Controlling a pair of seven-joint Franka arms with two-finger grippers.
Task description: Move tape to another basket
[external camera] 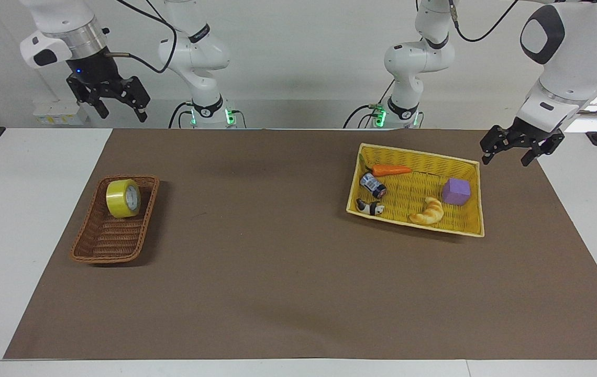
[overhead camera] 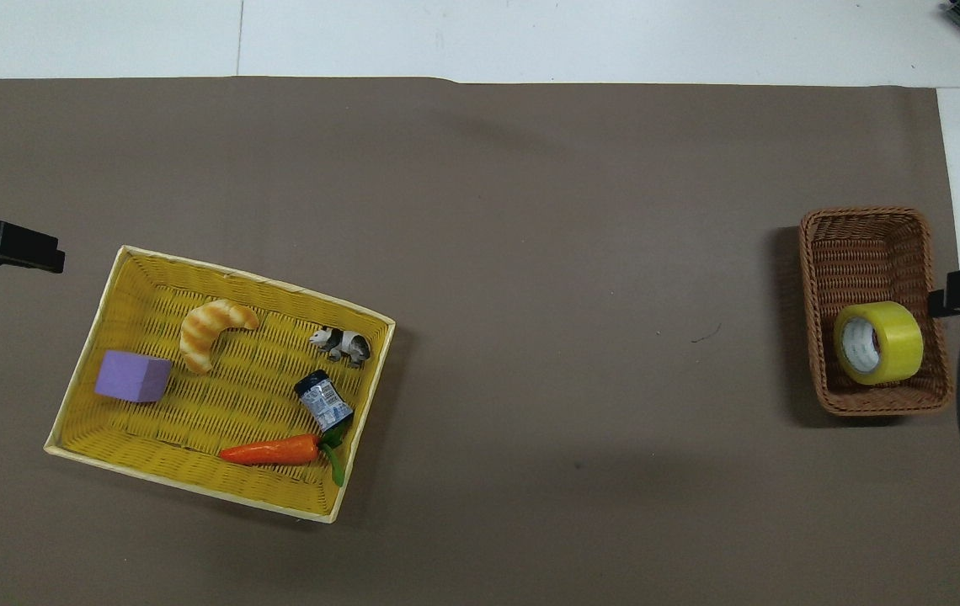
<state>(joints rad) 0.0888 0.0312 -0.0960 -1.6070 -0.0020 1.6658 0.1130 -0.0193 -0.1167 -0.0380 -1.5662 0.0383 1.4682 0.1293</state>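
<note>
Resting in basket (external camera: pixel 112 230), tape (external camera: pixel 123 198), right pincer (external camera: pixel 115 99) apparently high above

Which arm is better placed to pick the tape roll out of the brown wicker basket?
Right. The right gripper hangs open, raised, at the end of the table where the tape roll sits in the wicker basket. The left gripper waits beside the yellow basket, toward the left arm's end.

One camera sits high across the table, facing me and my arm bases. The other hangs high above my own end, looking forward and steeply down (only slivers of my arms enter it). Both stand well back and share the brown mat (external camera: pixel 298 293) (overhead camera: pixel 530 210), the brown basket (external camera: pixel 100 246) (overhead camera: pixel 863 244) and the yellow basket (external camera: pixel 418 155) (overhead camera: pixel 194 484), half a turn apart.
</note>
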